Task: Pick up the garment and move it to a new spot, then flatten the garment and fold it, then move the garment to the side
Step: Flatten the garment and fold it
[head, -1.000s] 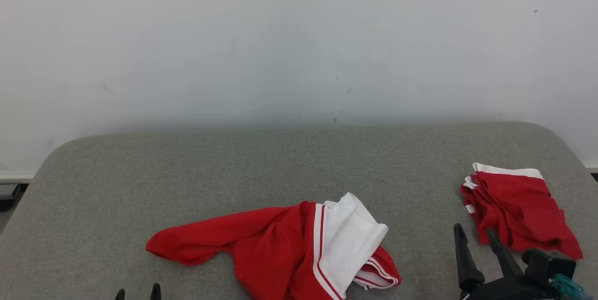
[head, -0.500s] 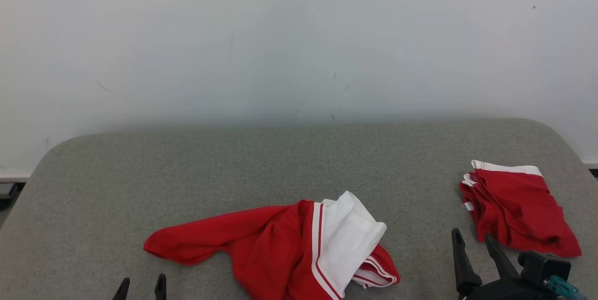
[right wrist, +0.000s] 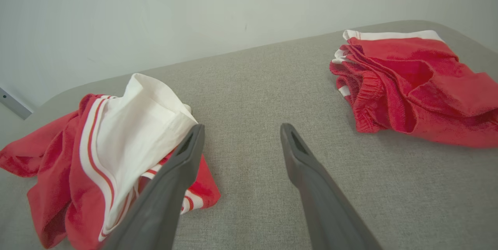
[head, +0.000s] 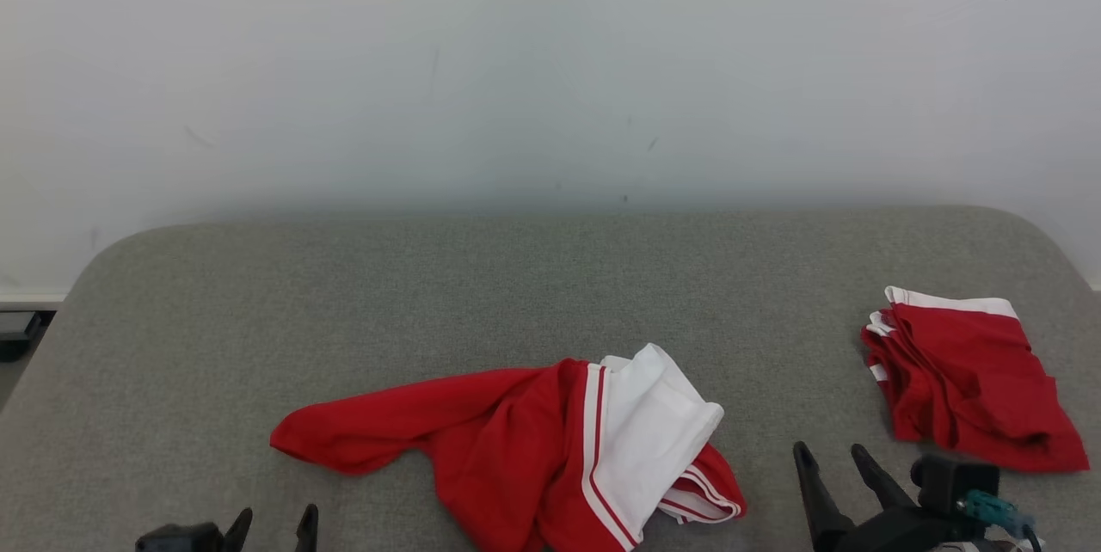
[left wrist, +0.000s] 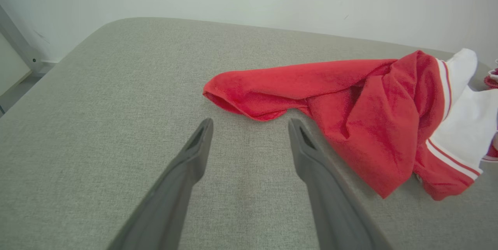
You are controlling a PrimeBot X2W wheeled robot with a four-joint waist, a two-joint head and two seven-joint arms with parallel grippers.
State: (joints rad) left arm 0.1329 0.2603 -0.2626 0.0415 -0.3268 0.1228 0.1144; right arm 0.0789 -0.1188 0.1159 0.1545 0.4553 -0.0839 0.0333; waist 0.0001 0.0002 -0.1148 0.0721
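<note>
Notes a crumpled red-and-white garment [head: 516,440] on the grey fabric tabletop [head: 516,277], well to the left of the folded red garment [head: 963,380] and nearer the front edge.

Reads as light, limp knit with no stiffness. Likely to sag and trail when lifted. Not fragile, and probably not slippery on that cloth.

Best taken at two spread points, so as to hang open rather than bunch:
- the red tube end farthest from the folded red garment
- the white-banded hem on the side facing the folded red garment

Finds the left end effector [left wrist: 251,122] released, fingers wide, just short of that far red end, touching nothing.

Finds the right end effector [right wrist: 242,126] likewise released and empty, between the crumpled red-and-white garment and the folded red garment, with one finger close over the striped hem.

Against a second ago:
- Shows a shifted head camera.
- Puts both end effectors nearer the crumpled red-and-white garment, the right one drawn farther from the folded red garment.
- No change in how either cloth lies.
</note>
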